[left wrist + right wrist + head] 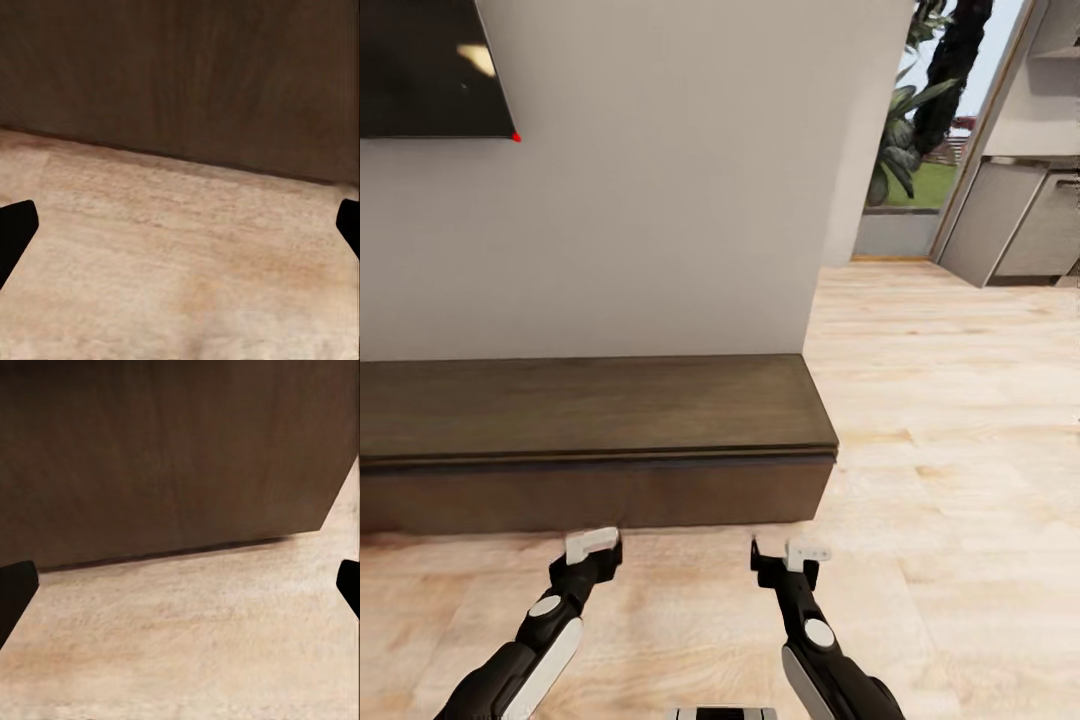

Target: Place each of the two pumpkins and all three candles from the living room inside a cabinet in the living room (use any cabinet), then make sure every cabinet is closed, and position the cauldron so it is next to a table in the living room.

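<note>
Facing the cabinet point(595, 440) head-on, fronts shut, long axis crosswise just ahead of both arms. Left gripper point(592, 545) and right gripper point(788, 556) level, equally near, jaws spread wide, empty.

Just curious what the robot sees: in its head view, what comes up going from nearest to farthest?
Left claw and right claw → light wood floor → dark brown cabinet → pale wall with a dark screen.
</note>
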Controlling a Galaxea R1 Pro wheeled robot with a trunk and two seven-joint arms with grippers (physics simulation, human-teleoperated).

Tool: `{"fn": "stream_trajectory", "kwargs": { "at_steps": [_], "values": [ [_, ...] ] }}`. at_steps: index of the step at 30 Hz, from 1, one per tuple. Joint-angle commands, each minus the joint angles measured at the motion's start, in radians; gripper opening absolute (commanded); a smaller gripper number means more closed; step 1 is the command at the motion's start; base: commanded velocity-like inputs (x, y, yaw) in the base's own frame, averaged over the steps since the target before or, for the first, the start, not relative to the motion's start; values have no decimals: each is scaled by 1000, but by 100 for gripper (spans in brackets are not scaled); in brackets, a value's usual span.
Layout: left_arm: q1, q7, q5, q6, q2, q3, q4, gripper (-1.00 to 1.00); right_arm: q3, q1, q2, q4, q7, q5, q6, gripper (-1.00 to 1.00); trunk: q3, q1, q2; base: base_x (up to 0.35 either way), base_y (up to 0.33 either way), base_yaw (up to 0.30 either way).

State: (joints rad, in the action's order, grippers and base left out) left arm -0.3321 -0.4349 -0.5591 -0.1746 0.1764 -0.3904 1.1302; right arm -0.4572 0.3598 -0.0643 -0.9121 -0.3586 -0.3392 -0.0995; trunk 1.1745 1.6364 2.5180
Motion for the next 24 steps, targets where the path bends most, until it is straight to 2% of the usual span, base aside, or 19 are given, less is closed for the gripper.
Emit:
{"fn": "stream_trajectory", "kwargs": {
  "at_steps": [1,2,4,6,8,9,12,13,14,16,17,18,19,22,24],
  "values": [
    [-1,-9,-7,-39,2,0,16,100,-3,1,0,-2,-6,-11,12,100,1,-1,0,-337,0,0],
    [-1,-9,-9,-109,5,12,44,100,-1,1,0,-8,-6,-12,52,100,1,-1,0,-272,0,0],
    [-1,-10,-14,-250,16,65,106,100,1,1,0,-26,-7,-13,133,100,1,-1,0,-143,0,0],
    [-1,-9,-21,-374,19,135,162,100,13,1,1,-55,-6,-15,189,100,1,-1,0,-59,0,0],
    [-1,-9,-38,-518,18,209,216,100,46,1,2,-92,-6,-16,253,100,1,-1,0,-22,0,0],
    [-1,-9,-44,-545,18,222,225,100,54,1,3,-100,-5,-16,267,100,1,-1,0,-12,0,0],
    [-1,-9,-89,-678,17,300,262,100,83,1,3,-151,-3,-16,351,100,1,-1,0,-5,0,0],
    [-1,-10,-102,-706,16,325,268,100,88,1,3,-170,-3,-16,380,100,1,-1,0,-2,0,0],
    [-1,-10,-116,-738,15,358,276,100,93,1,2,-193,-3,-18,439,100,1,-1,0,-1,0,0],
    [-1,-10,-127,-767,14,387,287,100,119,1,1,-222,-2,-43,553,100,1,-1,0,0,0,0],
    [-1,-10,-129,-773,14,391,291,100,129,1,1,-229,-2,-53,581,100,1,-1,0,0,0,0],
    [-1,-10,-132,-791,14,400,309,100,157,1,1,-246,0,-84,647,100,-3,-1,0,0,0,0],
    [-1,-10,-134,-800,14,403,323,100,171,1,2,-258,1,-105,678,100,-7,-2,0,0,0,0],
    [-1,-10,-136,-812,14,404,345,100,187,1,4,-274,7,-161,727,100,-19,-3,-1,0,0,0],
    [-1,-11,-138,-814,14,406,348,100,189,1,4,-273,25,-179,736,100,-26,-4,-1,0,0,0]
  ]
}}
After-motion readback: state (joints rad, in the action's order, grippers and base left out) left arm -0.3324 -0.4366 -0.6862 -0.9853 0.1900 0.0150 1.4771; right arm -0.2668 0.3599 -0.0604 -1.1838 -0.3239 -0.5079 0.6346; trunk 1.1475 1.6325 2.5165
